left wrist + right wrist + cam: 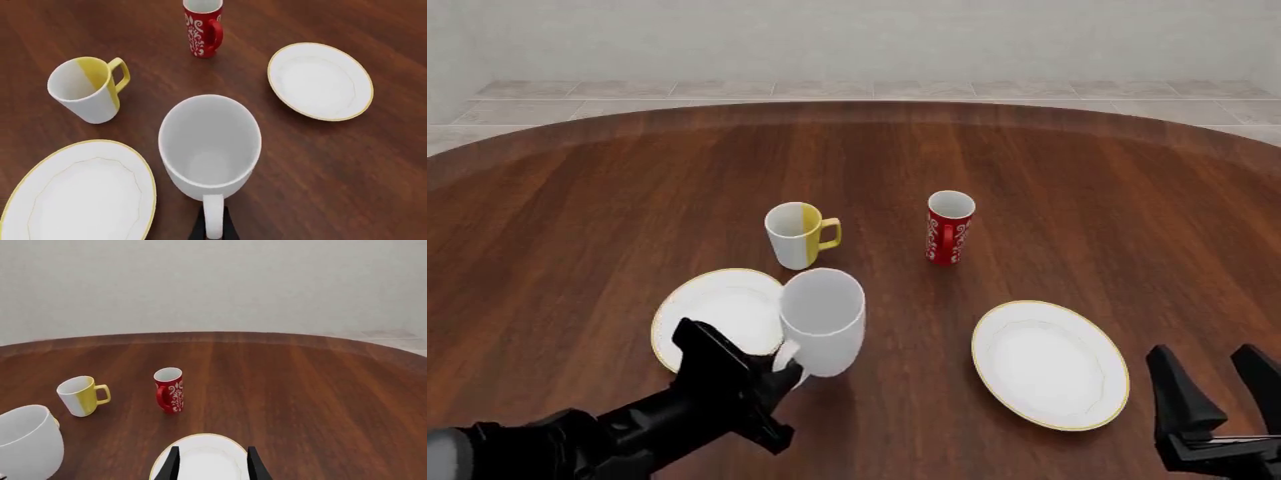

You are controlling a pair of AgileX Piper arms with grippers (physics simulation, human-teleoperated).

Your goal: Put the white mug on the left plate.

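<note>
White mug (pixel 823 320) held by its loop handle in left gripper (pixel 777 370), beside the left plate's (pixel 694 318) right edge.

Front view: mug covers part of that plate's rim; contact with table cannot be told. Left wrist view: only the fingertips (pixel 200 227) show, pinching the handle. Right gripper (pixel 1214 385) cut off at frame edge, jaws wide, holding nothing. Mug glossy, plain white; plate shallow, round, thin gold rim; table (pixel 601 200) dark wood grain.
</note>
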